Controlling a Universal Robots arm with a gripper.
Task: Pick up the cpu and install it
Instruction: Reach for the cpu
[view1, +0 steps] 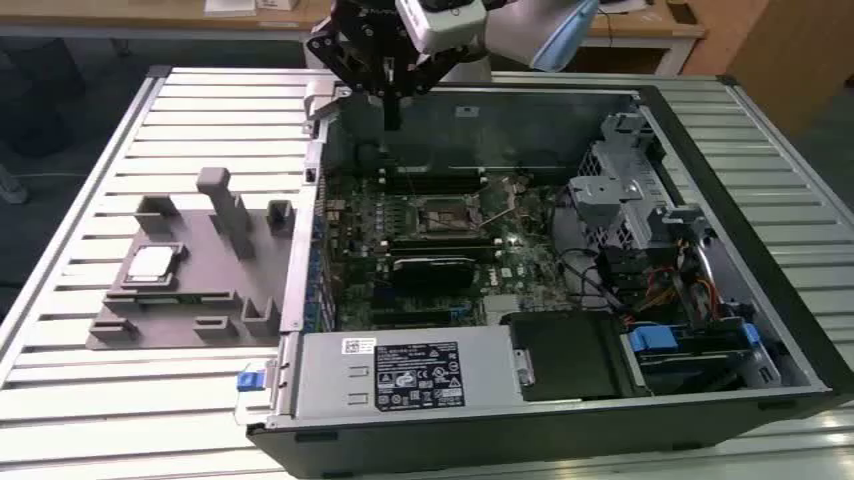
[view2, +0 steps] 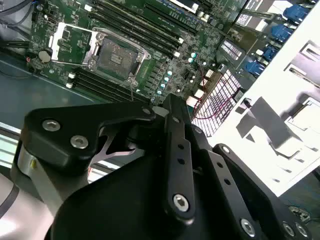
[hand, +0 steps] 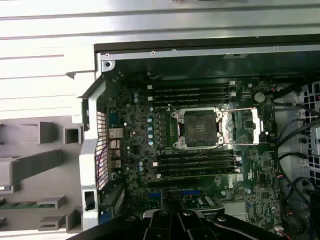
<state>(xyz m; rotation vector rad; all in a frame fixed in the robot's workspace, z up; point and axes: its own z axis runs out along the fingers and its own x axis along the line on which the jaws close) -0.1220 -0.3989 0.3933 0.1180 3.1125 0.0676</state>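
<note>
The slatted counter (view1: 107, 400) is carrying an open computer case (view1: 534, 105) lying on its side, so its circuit board (view1: 527, 255) is facing up for access. The board's socket (hand: 200, 127) is sitting empty with its lid swung open, probably to receive the chip. In the exterior view, at nine o'clock from the case, a grey fixture (view1: 200, 290) is cradling the cpu (view1: 150, 262) flat. The tool (view1: 391, 118), closed on nothing, is hovering over the board inside the case.

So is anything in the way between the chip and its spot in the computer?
Yes: the case wall rises between the cpu on its grey fixture and the socket. The socket itself lies open, uncovered.
</note>
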